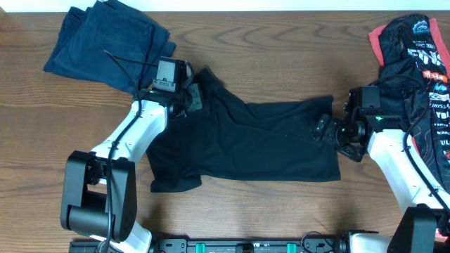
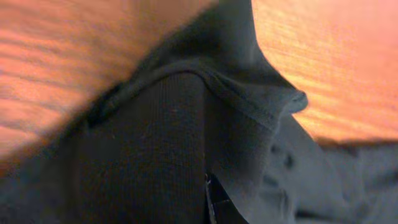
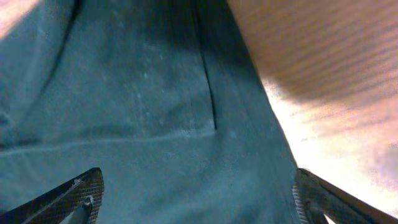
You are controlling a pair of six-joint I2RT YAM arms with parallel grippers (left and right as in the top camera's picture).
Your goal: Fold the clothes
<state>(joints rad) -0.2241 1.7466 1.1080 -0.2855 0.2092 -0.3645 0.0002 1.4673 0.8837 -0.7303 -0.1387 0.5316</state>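
Wooden desk (image 1: 281,42): black shirt (image 1: 253,140) spread centre, ready for folding. Your right gripper (image 1: 325,129) gapes wide over the right hem, empty. Your left gripper (image 1: 191,97) is buried in collar cloth, shut on it.

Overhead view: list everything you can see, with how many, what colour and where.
shirt: one, black, spread at the table's centre
blue clothes: one heap, dark blue, far left corner
printed clothes: one heap, black with red and white print, right edge
table: one, brown wood, under everything
left arm: one, white, reaching in from the near edge
right arm: one, white, reaching in from the near edge
left gripper: one, black, at the shirt's far left corner; shut
right gripper: one, black, open over the shirt's right end
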